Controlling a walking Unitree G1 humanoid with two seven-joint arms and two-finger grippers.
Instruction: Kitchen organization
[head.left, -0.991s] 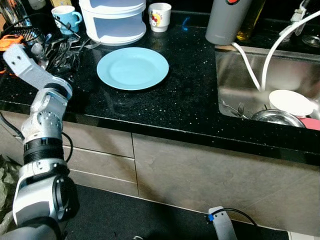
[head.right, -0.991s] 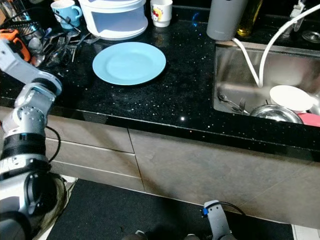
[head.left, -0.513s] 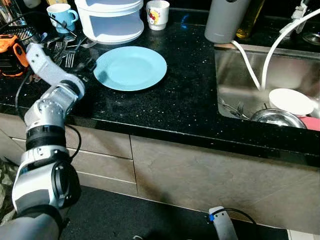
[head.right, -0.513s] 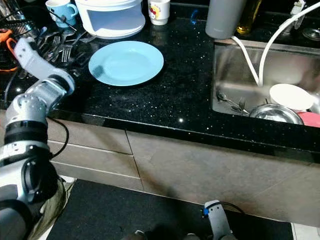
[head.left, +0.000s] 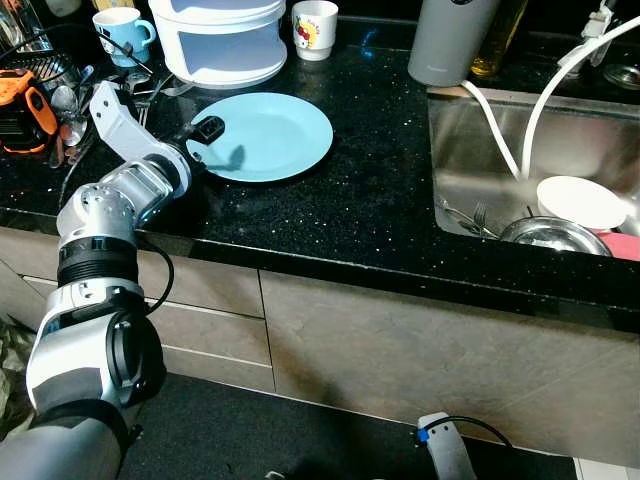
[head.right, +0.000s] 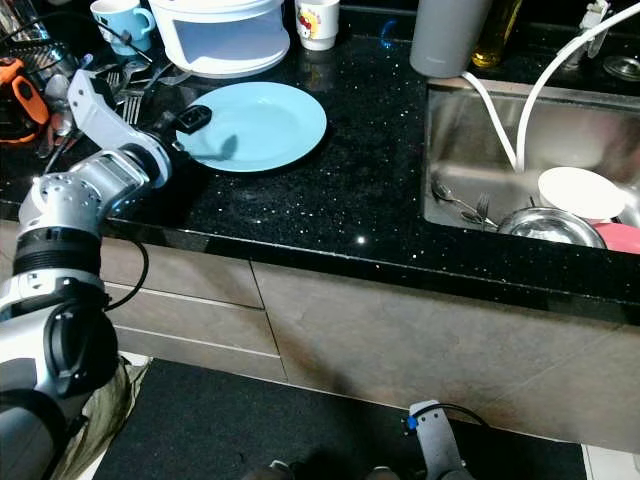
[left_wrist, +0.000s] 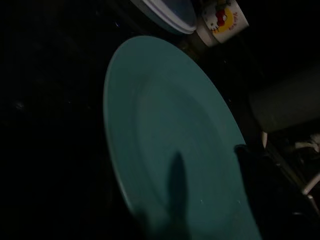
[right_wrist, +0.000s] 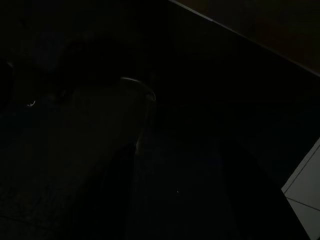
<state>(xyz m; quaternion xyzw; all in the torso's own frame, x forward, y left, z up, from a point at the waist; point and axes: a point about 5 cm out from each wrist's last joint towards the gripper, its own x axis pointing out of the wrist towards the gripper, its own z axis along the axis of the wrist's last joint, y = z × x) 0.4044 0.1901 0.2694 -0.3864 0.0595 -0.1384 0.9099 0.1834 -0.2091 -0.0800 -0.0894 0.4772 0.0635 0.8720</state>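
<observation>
Blue plate flat on black counter, far-left part, near side of white container. Left gripper over plate's left rim, pointing right toward plate centre; finger spread: cannot tell. Plate round, no long axis; lies right of gripper, directly ahead of it. Left arm far nearer; right arm hangs idle by cabinet. Judgement: rim grasp from left edge likely next. Sink well apart, far right.

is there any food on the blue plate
No, the blue plate lies bare on the black counter, with just the shadow of the left end effector falling on it.
</observation>
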